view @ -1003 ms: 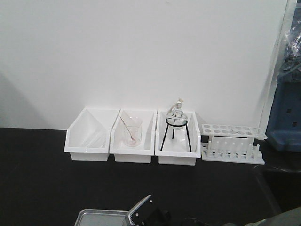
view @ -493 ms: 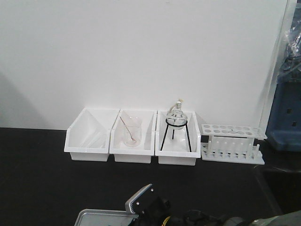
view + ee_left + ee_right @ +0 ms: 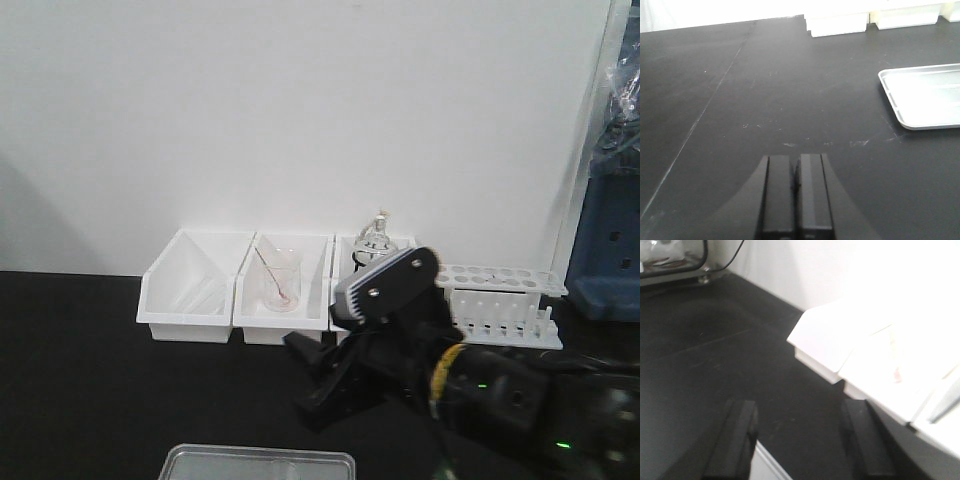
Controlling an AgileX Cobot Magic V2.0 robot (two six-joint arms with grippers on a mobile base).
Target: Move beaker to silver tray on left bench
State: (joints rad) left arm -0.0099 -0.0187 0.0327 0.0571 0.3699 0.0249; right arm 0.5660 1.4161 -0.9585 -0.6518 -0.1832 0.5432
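Right tool (image 3: 800, 440) wide apart and empty, raised over the black table (image 3: 90, 400) in front of the white bins (image 3: 190, 300); left tool (image 3: 796, 195) pinched narrow, holding nothing, low over bare table left of the silver tray (image 3: 925, 97). The task's beaker is already on the tray, faintly visible in the front view. Judgement: leave the beaker there and draw the right arm away.

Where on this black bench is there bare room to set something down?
Free: the matte black worktop left of the shallow silver metal tray, up to the white plastic bins. Crowded: the back wall, where bins and the white test tube rack stand side by side, with the right arm in front.
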